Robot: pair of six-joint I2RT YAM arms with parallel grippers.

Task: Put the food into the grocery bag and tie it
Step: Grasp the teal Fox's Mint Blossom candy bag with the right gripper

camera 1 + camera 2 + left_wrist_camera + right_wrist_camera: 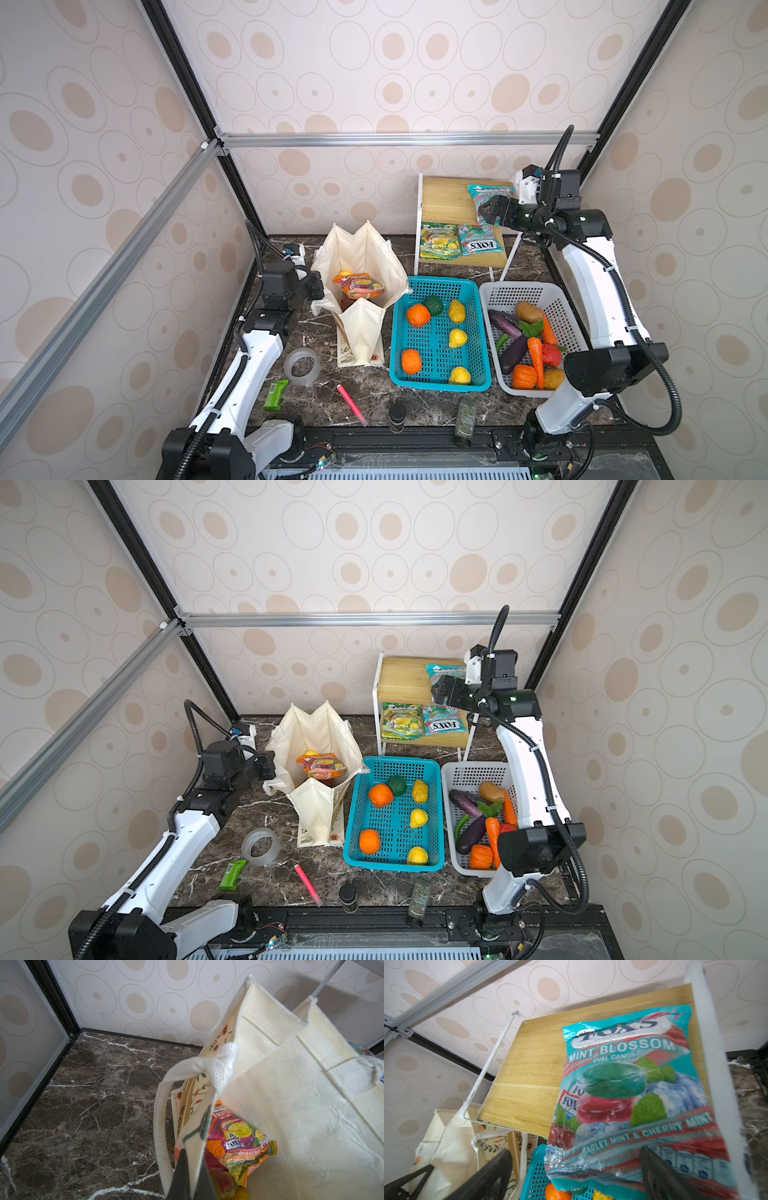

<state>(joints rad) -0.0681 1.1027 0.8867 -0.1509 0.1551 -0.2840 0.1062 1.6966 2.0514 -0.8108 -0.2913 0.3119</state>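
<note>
Both top views: grocery bag (361,253) stands open on the table (316,399) beside the turquoise basket (440,386), with the fruit candy packet (358,286) inside. You can't read either pincer's state here.
Left wrist: left pincer (192,1159) is clenched on the bag's rim.
Right wrist: right pincer (575,1159) is spread wide, with the mint packet (623,1076) between its fingers on the wooden shelf (529,1068).

Cream canvas tote (361,253) stands open by the counter's (316,345) back edge, orange Fox's packet (358,286) inside; Mint Blossom packet (488,195) on the shelf (444,203)

Beige oval-print walls (395,62), alu frame bar (407,139), dark marble tabletop (324,399), wood shelf (449,203).
</note>
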